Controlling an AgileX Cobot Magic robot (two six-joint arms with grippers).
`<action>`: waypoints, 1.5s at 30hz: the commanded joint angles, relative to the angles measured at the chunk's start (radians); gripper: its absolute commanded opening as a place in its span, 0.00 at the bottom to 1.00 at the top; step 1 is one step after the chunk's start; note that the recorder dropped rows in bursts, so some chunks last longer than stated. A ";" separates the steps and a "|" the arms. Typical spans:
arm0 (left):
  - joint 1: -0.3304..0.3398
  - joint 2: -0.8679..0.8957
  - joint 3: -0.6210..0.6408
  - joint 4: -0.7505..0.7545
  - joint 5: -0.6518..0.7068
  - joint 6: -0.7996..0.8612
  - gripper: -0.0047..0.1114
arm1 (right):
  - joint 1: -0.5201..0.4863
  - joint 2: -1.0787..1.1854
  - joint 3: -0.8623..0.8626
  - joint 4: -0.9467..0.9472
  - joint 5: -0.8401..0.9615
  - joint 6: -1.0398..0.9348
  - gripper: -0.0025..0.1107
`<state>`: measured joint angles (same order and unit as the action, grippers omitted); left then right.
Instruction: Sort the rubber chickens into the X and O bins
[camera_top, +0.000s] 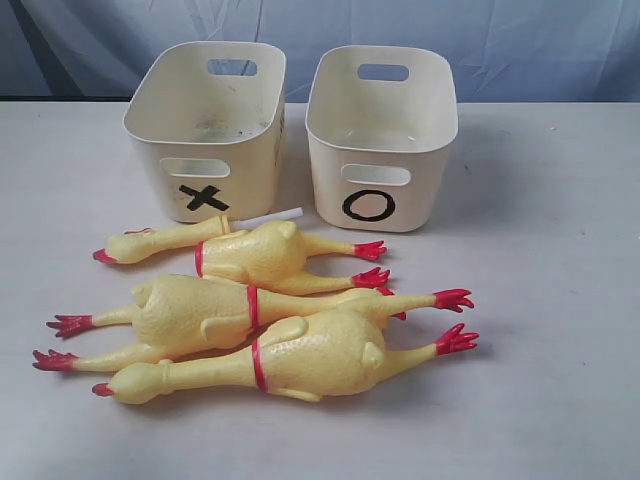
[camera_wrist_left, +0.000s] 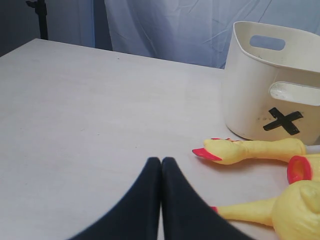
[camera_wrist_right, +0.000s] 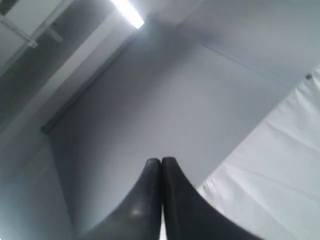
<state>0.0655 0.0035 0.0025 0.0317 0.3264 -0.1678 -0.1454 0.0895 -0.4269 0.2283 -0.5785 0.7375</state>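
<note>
Rubber chickens (camera_top: 200, 310), bumpy yellow with red feet, lie side by side before the smooth cream X bin (camera_top: 250, 170) and O bin (camera_top: 420, 190). I see the left gripper (camera_wrist_left: 161, 165) and right gripper (camera_wrist_right: 161, 165) pressed together, empty.

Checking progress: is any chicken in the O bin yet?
No, the O bin is empty; all three rubber chickens lie on the table.

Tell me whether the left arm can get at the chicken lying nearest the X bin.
Probably yes: only bare table lies between the left gripper and the head of that chicken. The jaws are shut and must open first.
</note>
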 joint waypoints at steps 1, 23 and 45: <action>-0.008 -0.003 -0.003 -0.001 -0.009 -0.005 0.04 | -0.003 0.136 -0.205 0.009 0.276 0.063 0.01; -0.008 -0.003 -0.003 -0.001 -0.009 -0.005 0.04 | 0.340 0.902 -0.610 -0.228 1.355 -0.686 0.01; -0.008 -0.003 -0.003 -0.001 -0.011 -0.005 0.04 | 0.981 1.386 -0.606 -0.211 1.448 -1.462 0.94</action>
<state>0.0655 0.0035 0.0025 0.0317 0.3264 -0.1678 0.7877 1.4223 -1.0368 0.0623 0.8725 -0.6958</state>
